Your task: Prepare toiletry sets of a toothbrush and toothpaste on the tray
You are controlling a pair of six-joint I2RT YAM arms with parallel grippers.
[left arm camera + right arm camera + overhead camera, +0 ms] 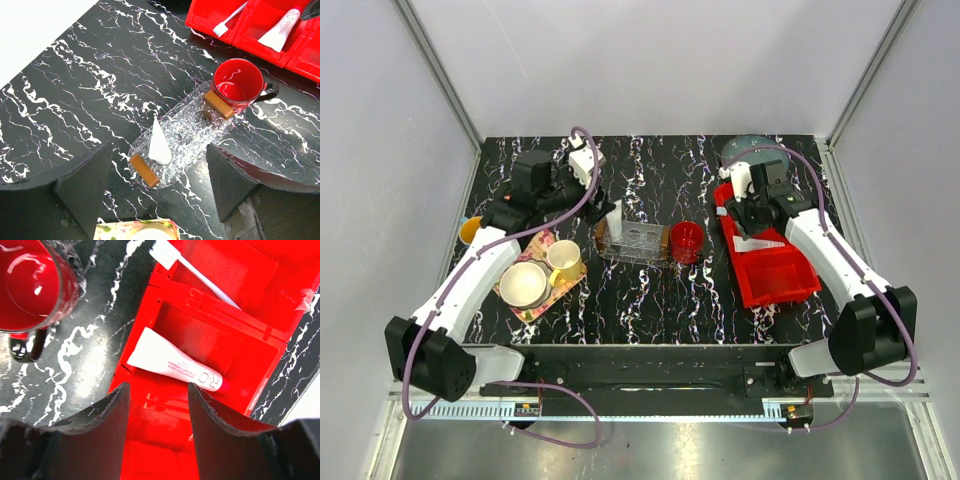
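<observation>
A black tabletop [650, 310] veined with white marbling is seen from above, enclosed by plain white walls and slim aluminium corner posts. At its centre sits the clear tray [187, 132], ribbed and see-through, with a brown handle at each end. One toothpaste tube [159, 144] is propped inside it at the end away from the red cup [237, 87], crimped end pointing up, so that half of a set is judged to be in place. The cup stands touching the tray's other handle. The left gripper [158, 155] is held above the tray with its fingers spread wide and nothing between them, released, as suits an arm that has no more to hold here. To the right lies a red bin [220, 315] divided into compartments. A second toothpaste tube [175, 367] lies flat in one compartment, and the toothbrush [205, 282] lies in the next, its head resting across the bin's edge. The right gripper [157, 390] is poised over the tube's compartment, fingers parted and empty, apparently lined up for a pick from the bin. No toothbrush is seen in the tray, so the set is judged incomplete. At the left, a flowery tray [515, 305] carries a cup and a bowl.
</observation>
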